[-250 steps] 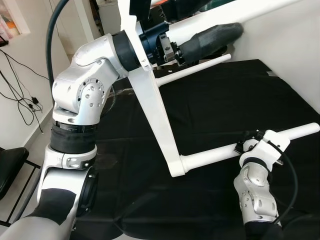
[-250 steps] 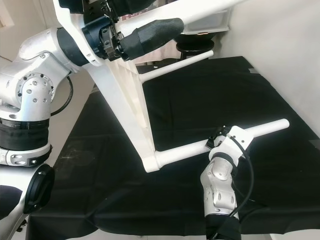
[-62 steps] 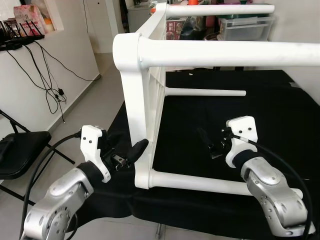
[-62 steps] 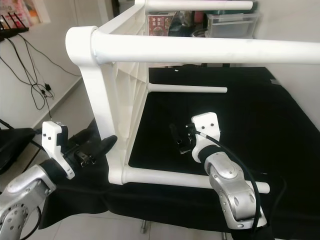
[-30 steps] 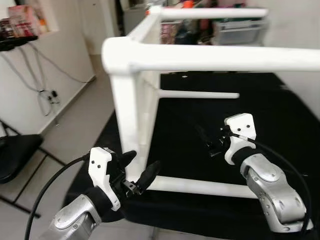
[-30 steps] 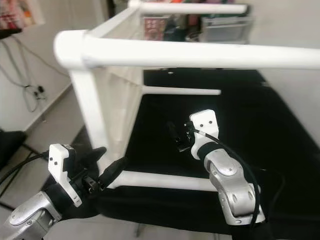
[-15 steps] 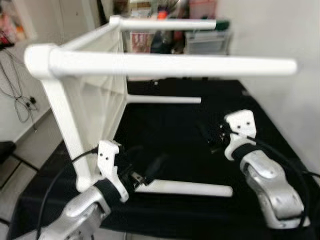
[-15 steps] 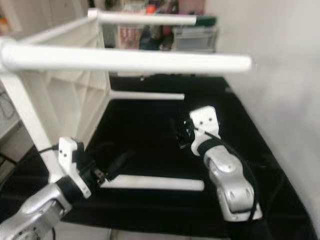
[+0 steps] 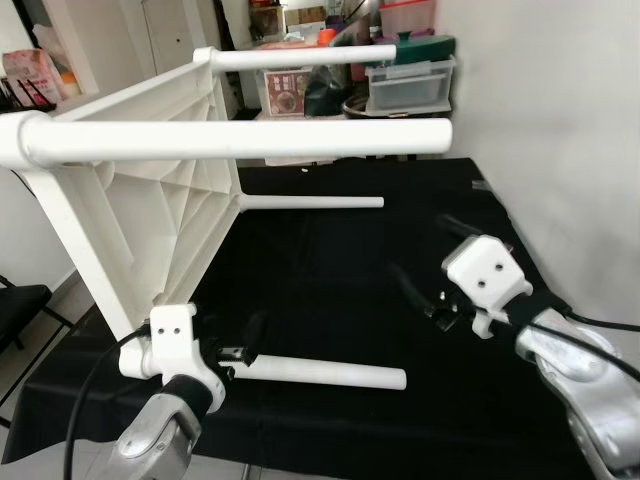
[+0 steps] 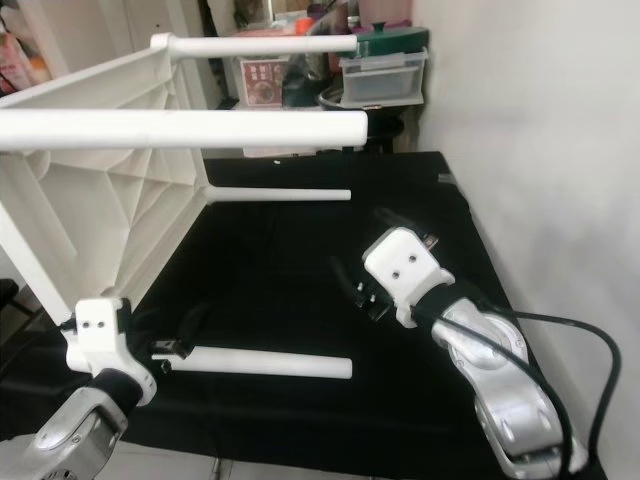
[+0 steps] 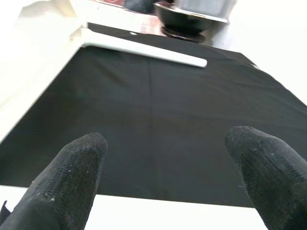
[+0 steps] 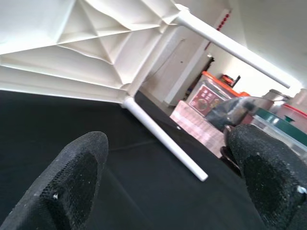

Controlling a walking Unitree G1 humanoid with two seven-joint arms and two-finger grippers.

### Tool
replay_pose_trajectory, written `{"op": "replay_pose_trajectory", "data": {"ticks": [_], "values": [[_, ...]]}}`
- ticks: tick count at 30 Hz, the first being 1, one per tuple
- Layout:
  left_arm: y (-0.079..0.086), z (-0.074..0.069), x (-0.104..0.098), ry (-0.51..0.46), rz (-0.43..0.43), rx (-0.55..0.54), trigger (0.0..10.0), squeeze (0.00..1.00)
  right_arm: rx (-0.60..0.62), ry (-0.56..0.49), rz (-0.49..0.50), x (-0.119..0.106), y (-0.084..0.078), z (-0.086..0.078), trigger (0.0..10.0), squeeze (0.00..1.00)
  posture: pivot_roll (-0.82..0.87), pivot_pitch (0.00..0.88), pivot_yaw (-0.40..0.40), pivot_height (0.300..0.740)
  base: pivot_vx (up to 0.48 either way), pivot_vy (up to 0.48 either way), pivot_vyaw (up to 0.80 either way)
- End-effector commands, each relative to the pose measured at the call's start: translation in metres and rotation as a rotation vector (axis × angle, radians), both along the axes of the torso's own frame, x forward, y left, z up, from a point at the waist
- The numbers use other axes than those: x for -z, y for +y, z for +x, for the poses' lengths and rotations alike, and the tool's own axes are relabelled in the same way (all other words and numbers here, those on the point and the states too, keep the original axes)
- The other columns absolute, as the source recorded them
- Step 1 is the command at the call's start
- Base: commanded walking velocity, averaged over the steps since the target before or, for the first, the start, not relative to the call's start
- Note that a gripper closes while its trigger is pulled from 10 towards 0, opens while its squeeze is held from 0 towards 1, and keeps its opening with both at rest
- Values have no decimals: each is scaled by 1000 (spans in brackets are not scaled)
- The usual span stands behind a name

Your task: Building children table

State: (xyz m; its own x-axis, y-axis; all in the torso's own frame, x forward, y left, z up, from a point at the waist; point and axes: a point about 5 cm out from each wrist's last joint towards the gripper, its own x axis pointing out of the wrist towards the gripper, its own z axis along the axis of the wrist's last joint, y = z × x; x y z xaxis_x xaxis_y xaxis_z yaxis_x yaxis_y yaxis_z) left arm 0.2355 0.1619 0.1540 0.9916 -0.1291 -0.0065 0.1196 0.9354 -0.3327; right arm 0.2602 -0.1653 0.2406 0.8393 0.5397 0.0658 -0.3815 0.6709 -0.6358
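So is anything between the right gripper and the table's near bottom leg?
Nothing visible. Bare black cloth lies between the open right gripper and the lower front leg of the white table, which lies on its side.

You have open black cloth [image 9: 330,290] across the middle of the frame, between the table's lower legs. The white table [image 9: 150,200] lies on its side at left, its ribbed top walling off that edge. One leg [image 9: 240,140] bars the upper frame, another [image 9: 325,372] lies across the lower centre. A wall [image 9: 560,110] closes the right, and bins [image 9: 410,75] crowd the top.
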Motion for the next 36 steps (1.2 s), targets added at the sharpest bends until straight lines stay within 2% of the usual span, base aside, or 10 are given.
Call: {"op": "replay_pose_trajectory", "data": {"ticks": [1,11,14,19,23,25,28,29,32,36], "values": [[3,0,5,27,-11,-14,10000,0,-17,10,-13,2,4,-2,10000,0,-117,23,63,740,0,0,0],[0,6,3,16,35,16,10000,0,30,-4,-24,5,5,3,10000,0,-116,18,67,740,0,480,0],[-7,10,-1,7,-16,71,10000,0,41,-51,-32,-4,5,0,10000,0,-123,16,68,740,0,0,0],[-11,10,-1,10,-29,94,10000,0,28,-82,-62,-8,7,-4,10000,0,-127,18,76,740,0,0,0],[-7,10,2,46,-88,76,10000,0,66,-341,-329,-22,6,-24,10000,0,-137,29,87,740,0,0,0],[-7,10,2,46,-88,76,10000,0,66,-341,-329,-22,6,-24,10000,0,-137,29,87,740,0,0,0],[-3,15,2,55,-142,61,10000,0,188,-546,-420,-47,-6,-35,10000,0,-166,36,109,740,0,0,0],[-3,15,2,55,-142,61,10000,0,188,-546,-420,-47,-6,-35,10000,0,-166,36,109,740,0,0,0],[-3,22,2,64,-201,70,10000,0,251,-671,-455,-67,-10,-45,10000,0,-183,36,120,740,0,0,0],[-4,24,2,67,-216,73,10000,0,259,-686,-456,-70,-10,-47,10000,0,-183,36,120,740,0,0,0]]}}
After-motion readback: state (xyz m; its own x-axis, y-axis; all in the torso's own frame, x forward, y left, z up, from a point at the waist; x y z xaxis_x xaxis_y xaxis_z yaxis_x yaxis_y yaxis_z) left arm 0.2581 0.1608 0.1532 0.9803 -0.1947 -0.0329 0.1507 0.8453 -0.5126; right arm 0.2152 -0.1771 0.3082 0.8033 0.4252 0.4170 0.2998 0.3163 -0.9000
